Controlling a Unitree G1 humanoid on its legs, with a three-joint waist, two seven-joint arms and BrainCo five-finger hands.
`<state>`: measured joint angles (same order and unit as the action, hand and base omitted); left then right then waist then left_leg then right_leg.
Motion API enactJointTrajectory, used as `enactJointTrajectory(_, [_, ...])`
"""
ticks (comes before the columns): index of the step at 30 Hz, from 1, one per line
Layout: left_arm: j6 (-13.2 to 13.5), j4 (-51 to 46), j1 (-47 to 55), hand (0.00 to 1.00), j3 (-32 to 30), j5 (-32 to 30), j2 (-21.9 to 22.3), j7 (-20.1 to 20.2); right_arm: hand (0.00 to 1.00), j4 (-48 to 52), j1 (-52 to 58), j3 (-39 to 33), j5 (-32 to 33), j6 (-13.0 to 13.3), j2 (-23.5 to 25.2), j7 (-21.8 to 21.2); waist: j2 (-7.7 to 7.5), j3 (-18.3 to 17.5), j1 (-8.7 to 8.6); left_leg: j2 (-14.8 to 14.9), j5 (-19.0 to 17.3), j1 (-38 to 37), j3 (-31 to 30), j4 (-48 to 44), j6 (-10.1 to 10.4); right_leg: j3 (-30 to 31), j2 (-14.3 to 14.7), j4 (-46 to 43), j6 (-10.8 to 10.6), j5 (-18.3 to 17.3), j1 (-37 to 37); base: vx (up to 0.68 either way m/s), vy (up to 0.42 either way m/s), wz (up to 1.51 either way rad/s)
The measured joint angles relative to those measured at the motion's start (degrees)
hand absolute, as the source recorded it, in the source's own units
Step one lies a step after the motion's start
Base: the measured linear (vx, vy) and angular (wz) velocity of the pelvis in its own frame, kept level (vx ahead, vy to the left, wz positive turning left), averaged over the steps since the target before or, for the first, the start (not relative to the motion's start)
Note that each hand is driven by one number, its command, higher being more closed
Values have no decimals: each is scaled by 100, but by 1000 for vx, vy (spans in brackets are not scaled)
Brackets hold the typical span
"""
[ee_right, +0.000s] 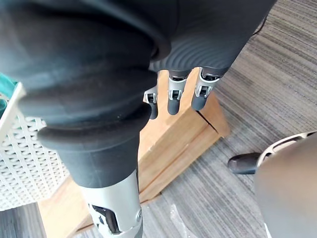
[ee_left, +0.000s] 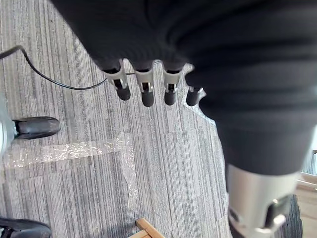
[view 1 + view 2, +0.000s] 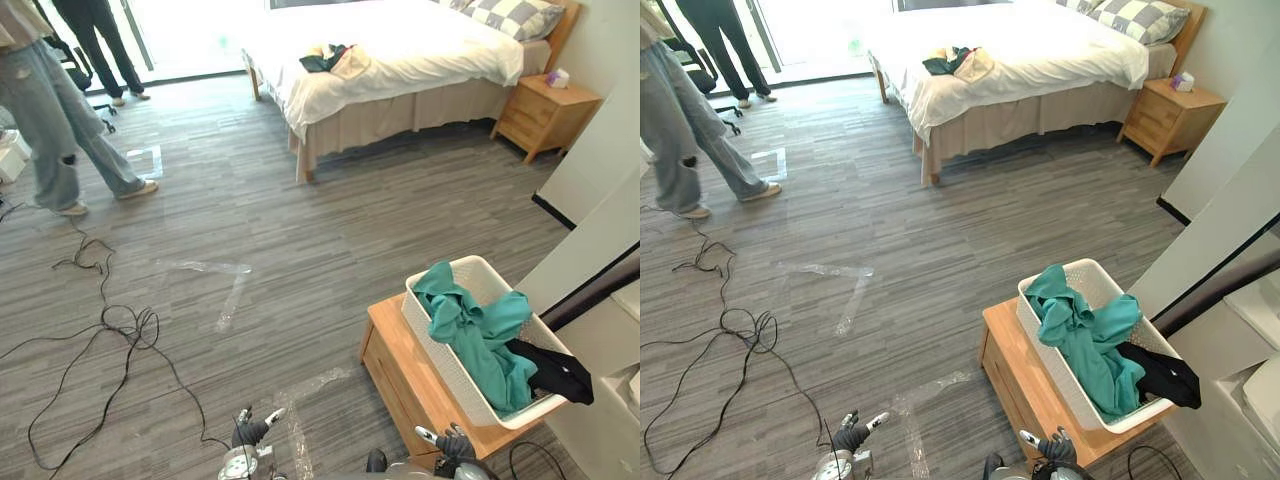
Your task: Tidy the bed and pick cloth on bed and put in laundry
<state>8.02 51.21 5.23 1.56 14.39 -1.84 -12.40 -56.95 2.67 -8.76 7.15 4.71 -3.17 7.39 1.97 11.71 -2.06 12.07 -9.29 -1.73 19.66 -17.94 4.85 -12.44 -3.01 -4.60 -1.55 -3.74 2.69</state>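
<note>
A small heap of dark and beige clothes (image 3: 335, 58) lies on the white bed (image 3: 420, 50) at the far side of the room. Close by on the right, a white laundry basket (image 3: 470, 275) stands on a low wooden table (image 3: 400, 370). It holds a teal cloth (image 3: 475, 330) and a black cloth (image 3: 550, 368). My left hand (image 3: 250, 432) hangs low over the floor, fingers (image 2: 143, 89) relaxed and holding nothing. My right hand (image 3: 447, 440) hangs beside the wooden table (image 1: 173, 144), its fingers (image 1: 173, 96) straight and holding nothing, with the basket (image 1: 20, 148) just next to it.
A wooden nightstand (image 3: 545, 112) stands right of the bed. One person (image 3: 50, 110) stands at the far left, another (image 3: 100, 40) behind. Black cables (image 3: 110, 330) trail over the floor on the left. Clear tape strips (image 3: 225, 285) mark the floor. A white wall (image 3: 600, 230) bounds the right.
</note>
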Motion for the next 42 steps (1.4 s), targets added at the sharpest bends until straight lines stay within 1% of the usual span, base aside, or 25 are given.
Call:
enactJointTrajectory(3, [22, -467, 8, 0, -77, 127, 12, 11, 0, 9, -186, 218, 1, 25, -157, 1, 29, 334, 10, -38, 212, 985, -592, -1566, 342, -27, -222, 36, 2, -20, 38, 4, 90, 20])
enactJointTrajectory(4, [29, -529, -21, 0, -81, 135, 15, 29, 0, 13, -212, 208, 1, 20, -176, 8, 48, 405, 41, -126, 103, 1263, -622, -1727, 313, -39, -329, 110, -2, -20, 22, 71, 162, 25])
enactJointTrajectory(8, [58, -701, 77, 0, -152, 145, 15, 118, 0, 67, -237, 227, -6, 16, -186, 6, 172, 430, 200, -484, 60, 1384, -502, 47, 134, 86, -534, 374, -245, -17, 4, 120, 254, -2])
enactJointTrajectory(9, [59, -731, 104, 0, -233, 164, 6, 117, 0, 99, -281, 267, -51, 16, -201, 6, 202, 469, 299, -592, 458, 1192, -354, 390, -240, 189, -621, 415, -390, -50, -1, 218, 274, -25])
enactJointTrajectory(11, [72, -803, 104, 0, -261, 208, 37, 110, 0, 192, -319, 439, -96, 25, -160, -14, 152, 526, 371, -590, 403, 1204, -113, 294, -341, 151, -540, -46, -407, -119, -59, 265, 232, -22])
enactJointTrajectory(13, [114, -905, 113, 0, -302, 274, -47, 112, 0, 209, -350, 471, -102, 70, -43, -9, -46, 600, 527, -522, 211, 1598, 132, -916, -328, 144, -656, -42, -258, -118, 276, 236, 148, -18])
enactJointTrajectory(14, [147, -964, 168, 0, -371, 283, -41, 116, 0, 202, -336, 477, -110, 125, 19, -13, -221, 541, 521, -786, 66, 1732, -99, -693, -419, 263, -898, 145, -442, -297, 419, 150, 147, -31])
enactJointTrajectory(15, [170, -1029, 272, 0, -391, 295, -27, 115, 0, 206, -329, 474, -119, 143, -8, -14, -145, 436, 534, -825, 174, 1701, -207, -250, -630, 340, -913, 137, -551, -535, 407, 66, 109, -31])
enactJointTrajectory(16, [154, -966, 224, 0, -386, 294, -63, 120, 0, 203, -358, 457, -128, 141, -14, -14, -251, 455, 504, -963, 50, 1690, -147, -334, -661, 400, -1066, -17, -694, -712, 381, 175, 196, -22])
enactJointTrajectory(19, [118, -955, 239, 0, -202, 282, -83, 121, 0, 272, -227, 392, -159, 120, 19, -41, -329, 445, 275, -1349, -147, 1095, -21, 147, -812, 867, -1512, -2713, -551, -828, -723, 225, 225, -8])
enactJointTrajectory(20, [99, -965, 240, 0, -100, 267, -207, 123, 0, 407, -96, 415, -155, 133, 26, -31, -489, 465, 227, -1548, -237, 511, -82, 473, -899, 1160, -1610, -4336, -154, -432, -1265, 304, 251, 9])
enactJointTrajectory(22, [97, -970, 259, 0, 36, 232, -300, 139, 0, 494, 25, 420, -91, 161, 101, -29, -543, 435, 114, -1637, -311, -39, -346, 753, -914, 1133, -1436, -5521, -155, -518, -1631, 416, 212, 52])
enactJointTrajectory(24, [92, -970, 187, 0, 90, 169, -405, 222, 0, 659, 61, 414, -75, 171, 121, -44, -589, 424, -21, -1605, -362, -460, -627, 944, -912, 719, -1184, -5680, -221, -896, -2036, 491, 117, 76])
enactJointTrajectory(28, [31, -942, -29, 0, 128, 121, -376, 248, 0, 872, -15, 406, 134, 281, 34, -131, -309, 598, -114, -1242, -505, -1030, -875, 1044, -745, -108, -598, -3906, -64, -1176, -2598, 506, 10, 50])
enactJointTrajectory(29, [17, -945, -55, 0, 125, 90, -382, 252, 0, 916, -38, 395, 179, 301, 30, -137, -225, 638, -188, -1089, -532, -1143, -881, 1065, -649, -197, -401, -3045, -10, -959, -2659, 565, -47, 52])
enactJointTrajectory(30, [6, -938, -65, 0, 125, 61, -419, 272, 0, 918, -92, 381, 198, 321, 46, -137, -189, 653, -272, -936, -570, -1353, -864, 1195, -484, -244, -234, -1871, 67, -436, -2719, 888, -109, 75])
enactJointTrajectory(31, [5, -849, -52, 0, 126, -6, -497, 346, 0, 905, -106, 403, 247, 313, 71, -137, -293, 594, -350, -881, -711, -1737, -869, 1378, -125, -294, -198, -503, 149, 301, -2749, 1117, -175, 51])
enactJointTrajectory(32, [-12, -674, -11, 0, 113, -58, -542, 350, 0, 882, -106, 400, 293, 280, 68, -144, -364, 529, -335, -848, -831, -2076, -869, 1381, 88, -261, -143, -595, 664, 1332, -2836, 1037, -175, 17])
enactJointTrajectory(33, [-22, -582, -7, 0, 88, -63, -508, 357, 0, 889, -116, 373, 300, 275, 53, -160, -259, 509, -327, -750, -771, -2146, -829, 1347, 197, -270, -88, -801, 813, 1573, -2894, 915, -178, -44])
enactJointTrajectory(34, [-27, -445, -7, 0, 35, -114, -407, 371, 0, 904, -152, 260, 307, 300, 30, -207, -28, 507, -335, -504, -523, -2127, -748, 1035, 617, -302, 146, -1196, 912, 1434, -2962, 764, -203, -72])
enactJointTrajectory(35, [-25, -430, -2, 0, -10, -122, -314, 370, 0, 900, -167, 138, 321, 286, 25, -225, 87, 500, -330, -328, -95, -1861, -741, 247, 776, -244, 368, -1395, 975, 1149, -2911, 745, -220, -88])
enactJointTrajectory(37, [-25, -417, 0, 0, -217, -123, -170, 370, 0, 894, -162, 140, 372, 260, 16, -233, 160, 542, -350, -174, 1046, -1329, -938, -1319, 514, -50, 627, -1330, 1004, 825, -2485, 733, -168, -76])
enactJointTrajectory(38, [-10, -499, 23, 0, -273, -117, -47, 372, 0, 902, -152, 179, 375, 223, -10, -234, 265, 599, -336, 25, 1250, -692, -1210, -2947, 437, 114, 895, -984, 1033, 748, -1898, 698, -95, -90])
enactJointTrajectory(40, [14, -752, 96, 0, -359, -34, 17, 469, 0, 968, -79, 308, 433, 240, 50, -206, 194, 672, -162, 174, 685, 302, -1280, -4869, 313, 583, 1190, -454, 1181, 619, -896, 546, -51, -105])
enactJointTrajectory(42, [66, -1049, 255, 0, -362, 35, 49, 487, 0, 1100, -13, 433, 465, 225, 92, -211, 106, 685, 29, 68, 360, 1223, -1253, -5031, 186, 1123, 1259, -48, 1335, 330, -252, 585, 11, -113])
